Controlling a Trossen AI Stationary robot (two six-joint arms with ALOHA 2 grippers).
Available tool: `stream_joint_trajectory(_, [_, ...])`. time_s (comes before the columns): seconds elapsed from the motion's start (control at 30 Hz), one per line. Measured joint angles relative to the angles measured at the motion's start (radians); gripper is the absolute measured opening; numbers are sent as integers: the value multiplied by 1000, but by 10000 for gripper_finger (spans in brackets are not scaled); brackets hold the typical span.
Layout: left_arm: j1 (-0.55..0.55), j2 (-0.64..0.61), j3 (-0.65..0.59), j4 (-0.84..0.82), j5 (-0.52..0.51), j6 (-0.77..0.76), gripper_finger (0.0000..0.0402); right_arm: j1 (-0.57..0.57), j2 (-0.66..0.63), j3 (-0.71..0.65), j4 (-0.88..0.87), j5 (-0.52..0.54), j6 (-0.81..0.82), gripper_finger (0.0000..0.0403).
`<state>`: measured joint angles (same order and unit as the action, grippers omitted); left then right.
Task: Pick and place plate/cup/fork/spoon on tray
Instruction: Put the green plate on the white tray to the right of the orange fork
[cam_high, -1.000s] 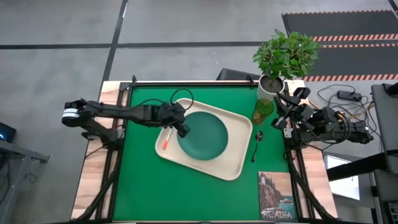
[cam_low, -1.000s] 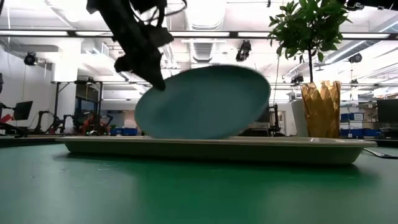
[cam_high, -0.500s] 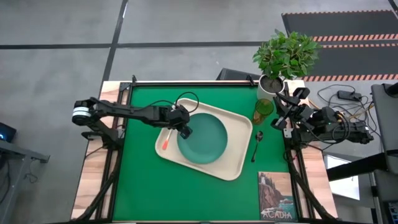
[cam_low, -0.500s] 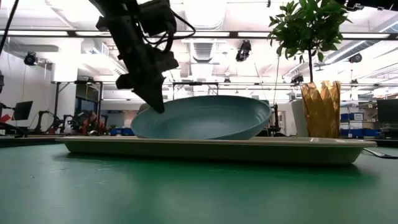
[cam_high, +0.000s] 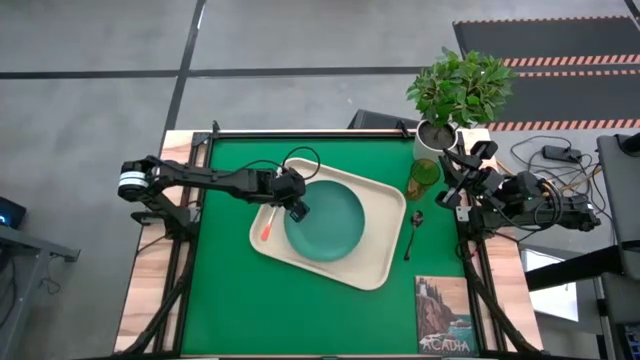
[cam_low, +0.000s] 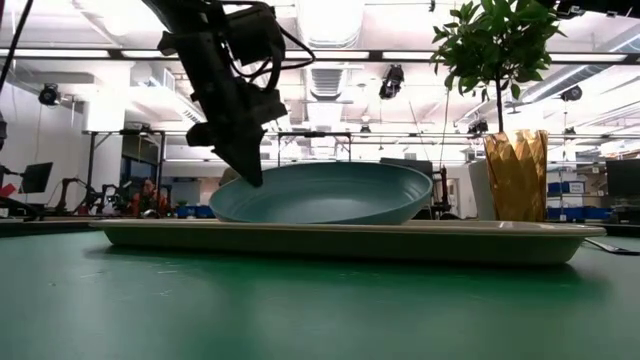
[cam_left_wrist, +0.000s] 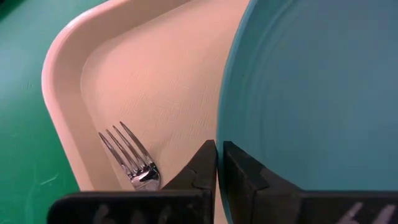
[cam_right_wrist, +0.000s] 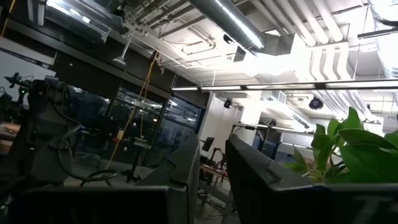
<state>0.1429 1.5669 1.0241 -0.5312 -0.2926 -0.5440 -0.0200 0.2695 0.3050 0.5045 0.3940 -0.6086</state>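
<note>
Left gripper (cam_high: 297, 210) pinches the plate (cam_high: 325, 220) rim over the tray (cam_high: 385, 265); releasing carelessly could nudge it onto the fork (cam_left_wrist: 134, 158).

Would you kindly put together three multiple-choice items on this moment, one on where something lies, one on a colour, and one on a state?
1. Where does the spoon lie?
A. on the green mat, off the tray's edge nearer the right arm
B. on the plate
C. on the tray beside the fork

2. What colour is the fork's handle?
A. blue
B. orange-red
C. black

3. How does the left gripper stand with the plate?
A. open, far above it
B. shut on its rim
C. resting on the mat, away from it

Answers: 1 A, the high view shows the spoon on the mat beyond the tray. 2 B, the handle shows orange-red on the tray. 3 B, the left wrist view shows the fingers closed on the plate's edge.
</note>
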Motion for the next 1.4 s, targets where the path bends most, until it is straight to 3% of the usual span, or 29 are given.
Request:
stream_joint_trajectory(0.47, [2, 0, -15, -1, -24, 29, 80, 0, 0, 0, -6, 0, 7, 68])
stream_joint_trajectory(0.83, [-53, 105, -36, 289, 77, 152, 81, 0, 0, 0, -6, 0, 22, 68])
stream_joint_trajectory(1.13, [-43, 243, -33, 260, 75, 130, 81, 0, 0, 0, -6, 0, 25, 68])
stream_joint_trajectory(1.4, [-33, 183, -42, 212, 58, 130, 81, 0, 0, 0, -6, 0, 25, 68])
